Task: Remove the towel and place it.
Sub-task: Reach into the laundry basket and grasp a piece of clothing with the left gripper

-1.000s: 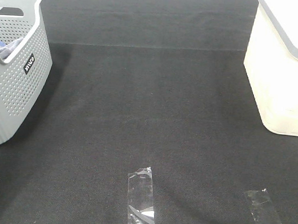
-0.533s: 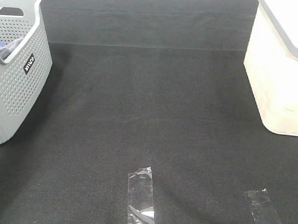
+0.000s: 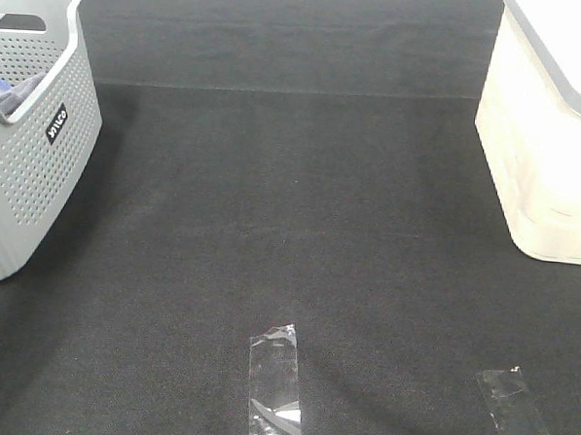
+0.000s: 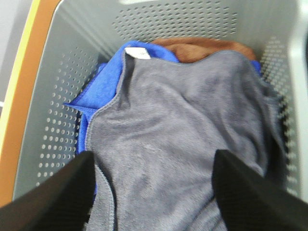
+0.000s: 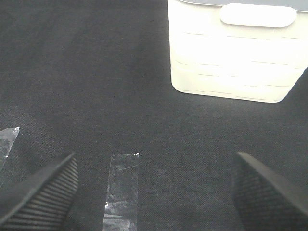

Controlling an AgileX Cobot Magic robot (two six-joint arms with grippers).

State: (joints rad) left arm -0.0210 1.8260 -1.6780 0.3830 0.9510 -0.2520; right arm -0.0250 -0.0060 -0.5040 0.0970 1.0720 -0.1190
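Note:
The slate-grey towel [image 4: 183, 130] lies crumpled in the grey perforated basket [image 4: 72, 72], on top of a brighter blue cloth [image 4: 103, 84] and a brown cloth [image 4: 202, 46]. My left gripper [image 4: 154, 192] hovers open just above the towel, one finger [image 4: 53, 197] on each side, holding nothing. In the high view the basket [image 3: 30, 165] stands at the far left, with a bit of cloth [image 3: 10, 91] showing inside; neither arm shows there. My right gripper [image 5: 154, 192] is open and empty above the black mat.
A cream-white bin [image 3: 553, 144] with a grey rim stands at the right; it also shows in the right wrist view [image 5: 236, 53]. Clear tape strips [image 3: 277, 387] [image 3: 514, 414] lie on the black mat [image 3: 291, 198] near the front edge.

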